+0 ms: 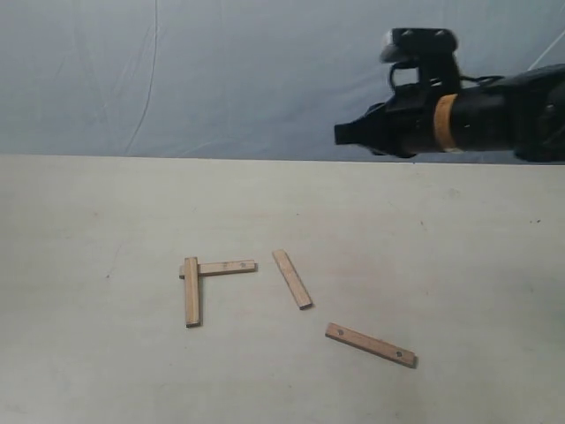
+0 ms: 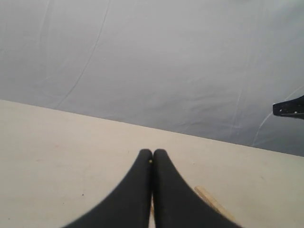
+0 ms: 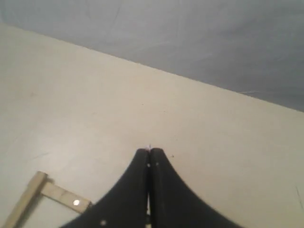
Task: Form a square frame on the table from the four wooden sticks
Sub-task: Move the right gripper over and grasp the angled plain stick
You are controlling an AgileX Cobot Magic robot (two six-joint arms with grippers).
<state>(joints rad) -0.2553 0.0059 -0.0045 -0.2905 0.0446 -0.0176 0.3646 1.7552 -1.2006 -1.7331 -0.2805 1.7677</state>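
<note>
Blue-grey cloth hangs behind a pale cream desk (image 1: 88,221), and the square frame is not yet made on it. Two slats already meet as an L: the upright stick (image 1: 192,291) overlaps one end of the crosswise stick (image 1: 228,267), which has small dark holes. Near the L, on its open side, lies the slanted stick (image 1: 291,278), touching neither. Farther out on that same side, well apart from the L, lies the holed stick (image 1: 371,344). The right pincer (image 1: 344,132) hangs high above the desk beyond the L, fingers pressed together on nothing. The left pincer (image 2: 153,153) is likewise closed and empty, and I see it only in its own wrist view. To my eye the slanted stick is the next piece to move. The pincer should spread wide before descending and grip the slat across its narrow width near the middle. It should then lay it parallel to the upright stick, its end resting over the crosswise stick's free end. A gentle release matters, since these thin slats would likely slide and spoil the L.
</note>
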